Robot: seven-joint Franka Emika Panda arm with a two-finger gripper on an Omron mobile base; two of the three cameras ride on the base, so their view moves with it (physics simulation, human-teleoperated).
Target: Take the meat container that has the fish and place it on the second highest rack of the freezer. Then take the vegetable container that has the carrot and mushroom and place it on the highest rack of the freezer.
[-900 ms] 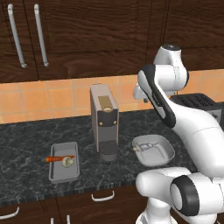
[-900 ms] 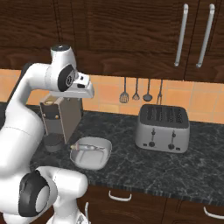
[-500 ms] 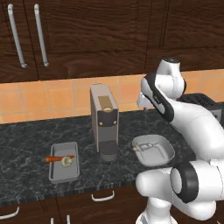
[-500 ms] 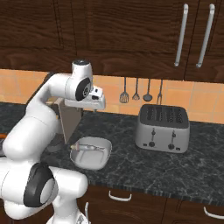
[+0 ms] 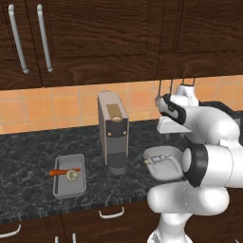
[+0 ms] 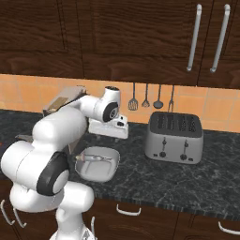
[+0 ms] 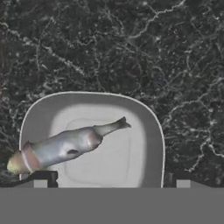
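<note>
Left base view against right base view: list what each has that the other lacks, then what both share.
Left base view alone: the grey tray holding the carrot and the mushroom. Right base view alone: nothing more on the counter. Shared: the coffee machine, the toaster, the hanging utensils, the black counter, and the white dish with the fish in it.

Dark marbled stone bench [image 5: 28, 152] carries: grey rectangular tray [image 5: 70, 176] left, tall grey coffee machine [image 5: 113, 133] centre, pale rounded dish [image 5: 163, 163] with fish [image 7: 65, 146] right; steel toaster [image 6: 174, 137] further right.
</note>
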